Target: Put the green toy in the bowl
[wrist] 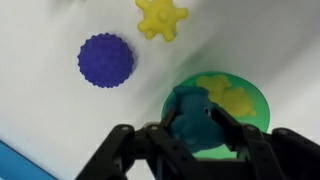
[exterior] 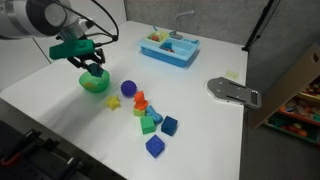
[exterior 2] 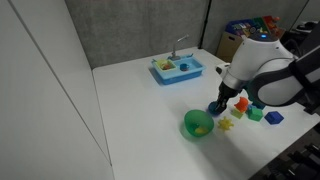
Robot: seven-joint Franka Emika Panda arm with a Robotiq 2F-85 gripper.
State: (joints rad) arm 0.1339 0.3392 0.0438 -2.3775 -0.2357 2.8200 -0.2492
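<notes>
From my station, at the left side of the desk (exterior: 210,140) I have the gripper (exterior: 93,68) over the bowl (exterior: 95,88), one bright green round bowl near the left edge. In the wrist view the fingers (wrist: 238,138) are clamped on the green toy (wrist: 188,108), a single dark teal piece held directly above the bowl's opening. I cannot tell whether it touches the one yellow piece (wrist: 226,92) lying inside. Just right of the bowl sits one purple ball (exterior: 128,89), with one yellow star (exterior: 113,102) beside it toward the front edge. Further right is a cluster: a red-orange piece (exterior: 140,100), two green blocks (exterior: 148,124) and two blue cubes (exterior: 169,125), the second cube (exterior: 154,146) nearest the front edge. Toward the far edge stands one light-blue tub (exterior: 170,48) with a small tap. At the right edge lies one flat grey object (exterior: 232,92).
</notes>
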